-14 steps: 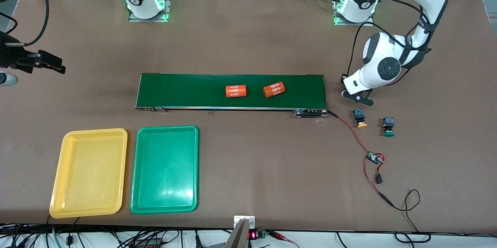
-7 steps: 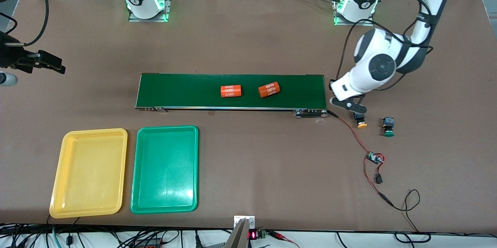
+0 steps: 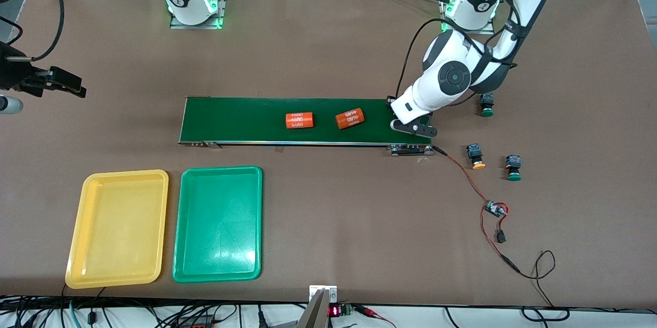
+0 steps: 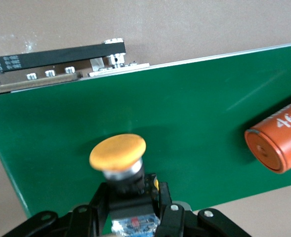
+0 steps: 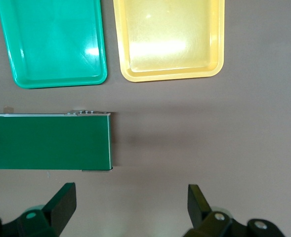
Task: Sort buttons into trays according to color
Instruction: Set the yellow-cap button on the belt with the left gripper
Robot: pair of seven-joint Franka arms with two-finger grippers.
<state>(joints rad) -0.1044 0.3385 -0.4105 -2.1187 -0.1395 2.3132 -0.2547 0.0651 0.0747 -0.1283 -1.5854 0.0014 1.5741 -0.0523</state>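
The left end effector (image 3: 412, 128) hangs over the conveyor belt (image 3: 246, 120) at the left arm's end, fingers clamped on a yellow-capped button (image 4: 117, 152) just inside the belt's edge. Two orange cylinders (image 3: 299, 120) lie mid-belt. Off that end, on the table (image 3: 328, 215), sit a yellow button (image 3: 476, 156) and two green buttons (image 3: 513, 167). The yellow tray (image 3: 77, 225) and green tray (image 3: 180, 225) lie nearer the camera. The right end effector (image 5: 130, 205) waits wide open, holding nothing.
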